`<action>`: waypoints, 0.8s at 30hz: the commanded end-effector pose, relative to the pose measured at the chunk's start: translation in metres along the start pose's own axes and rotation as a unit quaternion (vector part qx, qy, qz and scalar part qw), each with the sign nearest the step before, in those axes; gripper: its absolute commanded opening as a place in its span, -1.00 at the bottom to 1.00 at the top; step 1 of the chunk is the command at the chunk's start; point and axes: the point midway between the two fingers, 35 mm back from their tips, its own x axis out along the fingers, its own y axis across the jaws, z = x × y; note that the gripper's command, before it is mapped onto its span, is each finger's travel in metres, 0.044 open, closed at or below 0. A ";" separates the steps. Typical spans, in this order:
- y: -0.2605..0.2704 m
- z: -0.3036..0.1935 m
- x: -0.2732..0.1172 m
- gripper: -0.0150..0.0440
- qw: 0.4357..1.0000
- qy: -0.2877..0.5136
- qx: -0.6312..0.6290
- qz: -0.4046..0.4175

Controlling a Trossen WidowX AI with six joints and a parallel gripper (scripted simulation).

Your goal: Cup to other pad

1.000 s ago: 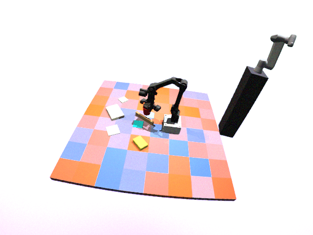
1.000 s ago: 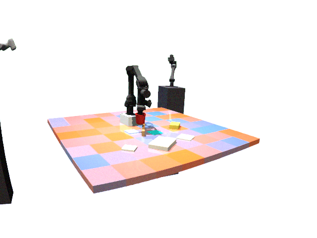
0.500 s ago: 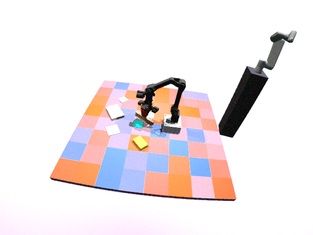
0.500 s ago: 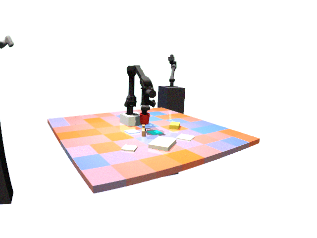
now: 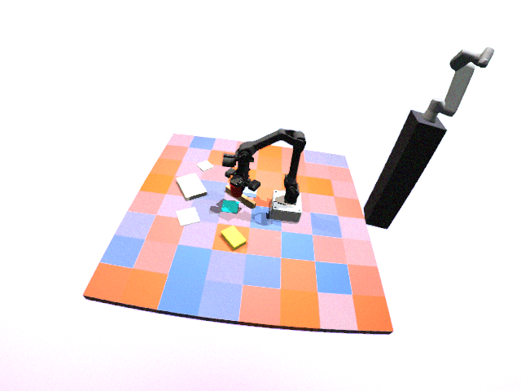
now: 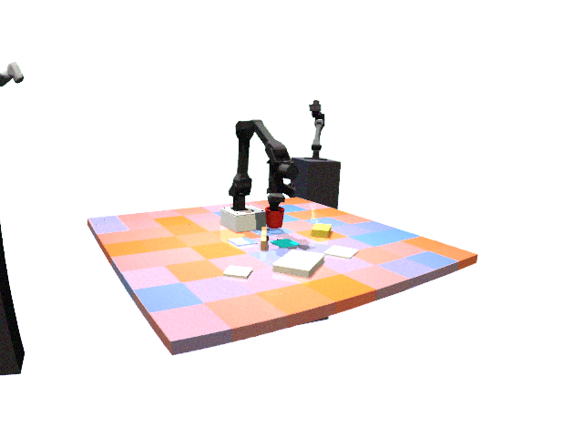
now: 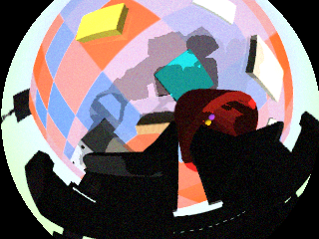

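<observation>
Checkered table (image 5: pixel 218 294) under everything. Black arm (image 5: pixel 269 141) bent over its middle. Thick white slab (image 5: pixel 191 186) off to one side. Gripper (image 6: pixel 274 203) pinching the red cup (image 6: pixel 274 217) by its rim, held upright above the teal pad (image 7: pixel 185 75). Marbles (image 7: pixel 210 119) inside.

The counter (image 5: pixel 269 290) is a checkerboard of orange, pink, lilac and blue squares. The cup (image 6: pixel 274 217) is red. The arm (image 5: pixel 269 141) is black on a white base (image 5: pixel 286 208). One pad (image 5: pixel 229 205) is teal. One block (image 5: pixel 233 236) is yellow.
</observation>
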 end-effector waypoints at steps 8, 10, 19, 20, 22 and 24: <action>-0.002 0.026 -0.002 -0.49 1.000 0.001 0.002 -0.001; -0.002 0.031 -0.002 -0.49 1.000 0.001 0.002 -0.001; -0.002 0.042 0.001 -0.49 1.000 0.000 0.002 -0.001; -0.002 0.042 0.003 -0.49 1.000 0.000 0.002 -0.001; -0.002 0.042 0.006 -0.49 1.000 0.000 0.002 -0.001; -0.003 0.042 0.009 -0.49 1.000 0.000 0.002 -0.001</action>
